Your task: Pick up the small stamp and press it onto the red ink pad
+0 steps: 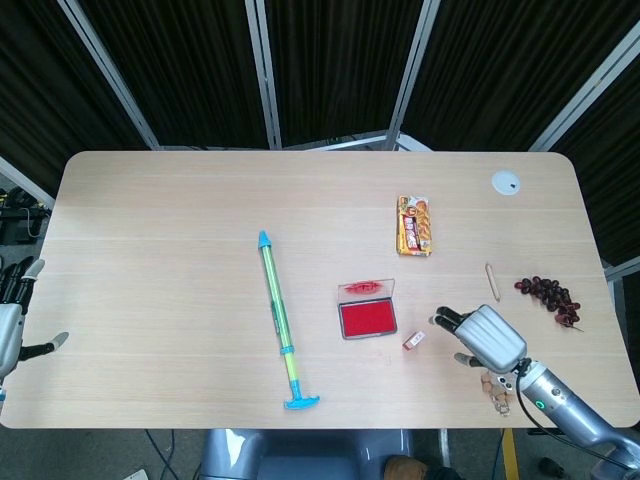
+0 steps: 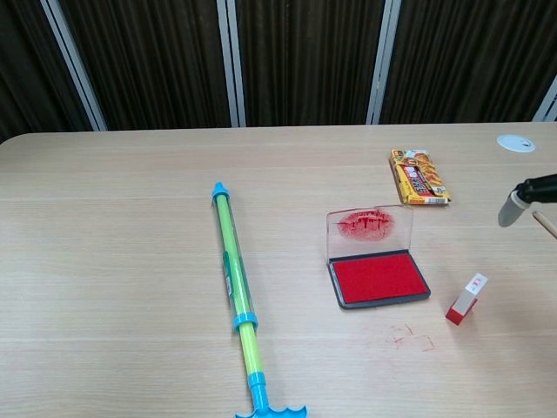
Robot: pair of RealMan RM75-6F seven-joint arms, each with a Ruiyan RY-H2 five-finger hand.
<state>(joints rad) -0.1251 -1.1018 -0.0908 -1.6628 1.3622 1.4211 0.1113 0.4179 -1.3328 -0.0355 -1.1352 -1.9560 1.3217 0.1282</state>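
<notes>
Head view shows my right hand point(image 1: 485, 338) over the table point(image 1: 160, 240), just right of the stamp point(image 1: 414, 340) and not touching it. Its fingers point(image 1: 447, 320) point left toward the stamp, spread apart, and I hold nothing in it. In the chest view only a fingertip point(image 2: 509, 209) of that hand shows at the right edge, above the table surface.

The stamp stands tilted on the table, red body below and white top, just right of the pad point(image 1: 367, 318) and apart from it. The pad lies open near the table's middle, its red ink face up and its clear lid point(image 2: 370, 228) raised at the back, smeared with red. Faint red marks point(image 2: 409, 336) sit on the wood in front of the pad.

My left hand point(image 1: 12, 325) is at the far left edge of the head view, off the table's side. It holds nothing that I can see, fingers apart.

A green and blue water gun point(image 1: 279, 317) lies lengthwise left of the pad. A snack pack point(image 1: 414, 225) lies behind the pad. Grapes point(image 1: 548, 296) and a stick point(image 1: 492, 282) lie to the right, a small toy point(image 1: 497, 386) is partly under my right wrist, and a white cap point(image 1: 506, 182) sits near the far right corner.
</notes>
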